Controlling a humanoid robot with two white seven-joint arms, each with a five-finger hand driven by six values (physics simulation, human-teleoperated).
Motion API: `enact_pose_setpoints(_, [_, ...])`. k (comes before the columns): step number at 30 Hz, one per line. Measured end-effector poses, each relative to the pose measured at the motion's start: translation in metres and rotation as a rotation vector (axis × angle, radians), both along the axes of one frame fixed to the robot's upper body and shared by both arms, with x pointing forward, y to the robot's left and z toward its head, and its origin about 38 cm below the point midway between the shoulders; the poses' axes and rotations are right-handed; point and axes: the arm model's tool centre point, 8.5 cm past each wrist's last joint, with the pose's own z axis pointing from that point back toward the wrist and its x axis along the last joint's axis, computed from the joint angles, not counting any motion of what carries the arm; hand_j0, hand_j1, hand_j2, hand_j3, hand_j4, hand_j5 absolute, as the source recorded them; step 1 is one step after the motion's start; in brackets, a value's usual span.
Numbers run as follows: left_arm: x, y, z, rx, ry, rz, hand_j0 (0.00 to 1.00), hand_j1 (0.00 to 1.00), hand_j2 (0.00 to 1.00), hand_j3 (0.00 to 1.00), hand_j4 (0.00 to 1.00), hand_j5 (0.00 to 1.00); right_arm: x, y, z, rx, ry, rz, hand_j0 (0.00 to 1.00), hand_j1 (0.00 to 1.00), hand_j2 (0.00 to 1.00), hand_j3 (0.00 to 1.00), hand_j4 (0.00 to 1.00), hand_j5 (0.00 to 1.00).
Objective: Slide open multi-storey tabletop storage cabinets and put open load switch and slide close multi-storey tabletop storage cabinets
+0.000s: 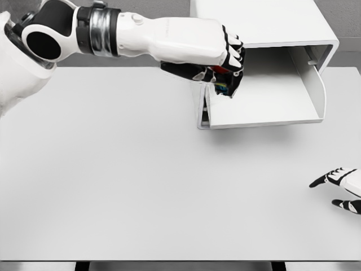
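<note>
The white storage cabinet stands at the back right of the table, and its drawer is pulled out toward me. My left hand hovers over the drawer's left rim, fingers curled down around a small dark object with red, blue and yellow parts, the load switch. Most of the switch is hidden by the fingers. My right hand rests on the table at the right edge, fingers spread, holding nothing.
The white table stretches wide in front of the cabinet. Its front edge runs along the bottom of the view. The drawer's tall right wall and front lip stand above the tabletop.
</note>
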Motion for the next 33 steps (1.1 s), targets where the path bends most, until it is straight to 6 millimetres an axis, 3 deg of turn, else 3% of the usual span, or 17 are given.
enact_pose_setpoints(10, [0.022, -0.057, -0.019, 0.043, 0.038, 0.000, 0.40, 0.40, 0.40, 0.40, 0.40, 0.40, 0.000, 0.000, 0.000, 0.000, -0.001, -0.001, 0.71, 0.71, 0.71, 0.71, 0.71, 0.71])
enact_pose_setpoints(19, [0.043, -0.066, -0.031, 0.049, 0.094, 0.052, 0.47, 0.47, 0.47, 0.47, 0.47, 0.47, -0.001, -0.001, -0.001, -0.001, 0.005, -0.002, 0.71, 0.71, 0.71, 0.71, 0.71, 0.71])
enact_pose_setpoints(27, [0.058, -0.063, -0.040, 0.053, 0.131, 0.100, 0.88, 0.88, 0.88, 0.88, 0.88, 0.88, -0.002, 0.000, -0.002, 0.000, 0.007, -0.002, 0.71, 0.71, 0.71, 0.71, 0.71, 0.71])
enact_pose_setpoints(33, [0.061, -0.065, -0.042, 0.052, 0.140, 0.108, 0.94, 0.94, 0.94, 0.94, 0.94, 0.94, -0.002, 0.000, -0.002, 0.001, 0.006, -0.002, 0.72, 0.72, 0.72, 0.72, 0.72, 0.72])
